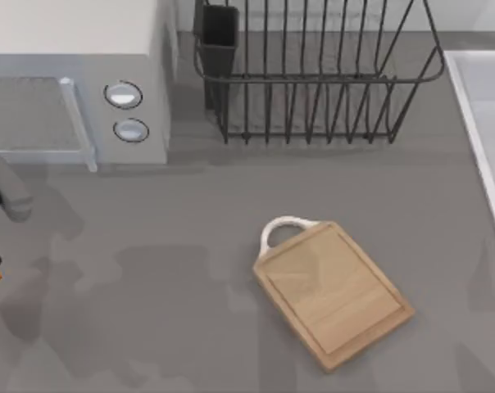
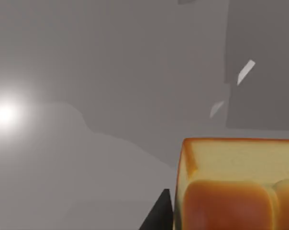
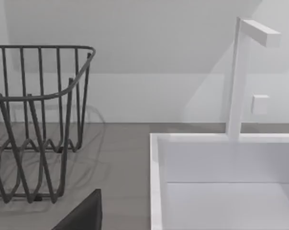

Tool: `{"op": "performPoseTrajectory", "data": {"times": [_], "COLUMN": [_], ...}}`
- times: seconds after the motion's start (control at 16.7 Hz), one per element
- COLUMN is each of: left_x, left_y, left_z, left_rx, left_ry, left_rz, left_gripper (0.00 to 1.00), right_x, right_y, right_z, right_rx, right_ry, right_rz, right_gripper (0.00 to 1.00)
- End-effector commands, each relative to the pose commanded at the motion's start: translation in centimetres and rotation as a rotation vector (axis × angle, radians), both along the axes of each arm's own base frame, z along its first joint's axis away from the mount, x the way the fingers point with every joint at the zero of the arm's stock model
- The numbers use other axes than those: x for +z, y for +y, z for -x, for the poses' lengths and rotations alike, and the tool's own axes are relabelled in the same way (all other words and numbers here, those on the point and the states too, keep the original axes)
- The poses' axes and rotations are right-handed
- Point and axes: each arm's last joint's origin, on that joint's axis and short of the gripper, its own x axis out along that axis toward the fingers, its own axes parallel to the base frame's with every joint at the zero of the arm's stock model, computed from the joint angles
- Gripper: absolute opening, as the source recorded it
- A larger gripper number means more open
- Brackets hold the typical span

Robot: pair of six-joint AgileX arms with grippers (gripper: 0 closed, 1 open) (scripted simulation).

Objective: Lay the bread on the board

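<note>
Bread [image 2: 238, 187] filled the left wrist view's near corner, beside a dark finger [image 2: 159, 215]; whether the left hand pinched it, I could not tell. Well right of the microwave [image 1: 75, 90], the board [image 1: 333, 295] lay bare on the surface [image 1: 149, 286].

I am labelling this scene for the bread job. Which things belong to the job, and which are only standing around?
Job:
- bread, close to the left wrist camera
- board, bare, on the table

Standing around:
- wire rack
- microwave
- sink with its faucet
</note>
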Motion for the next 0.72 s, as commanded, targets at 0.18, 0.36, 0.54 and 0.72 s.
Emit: {"op": "performPoseTrajectory", "data": {"times": [0.18, 0.36, 0.54, 0.72], "left_x": [3.0, 4.0, 3.9, 4.1], "left_y": [-0.1, -0.1, 0.0, -0.3], "left_z": [0.4, 0.5, 0.5, 0.3], "left_rx": [0.0, 0.002, 0.002, -0.036], "left_ry": [-0.003, -0.014, -0.01, -0.018], "left_rz": [0.0, -0.001, -0.001, 0.0], "left_gripper": [0.0, 0.0, 0.0, 0.0], "right_x": [0.0, 0.0, 0.0, 0.0], "right_y": [0.0, 0.0, 0.0, 0.0], "right_z": [0.0, 0.0, 0.0, 0.0], "right_rx": [0.0, 0.0, 0.0, 0.0], "right_ry": [0.0, 0.0, 0.0, 0.0], "right_rz": [0.0, 0.0, 0.0, 0.0], "right_gripper": [1.0, 1.0, 1.0, 1.0]}}
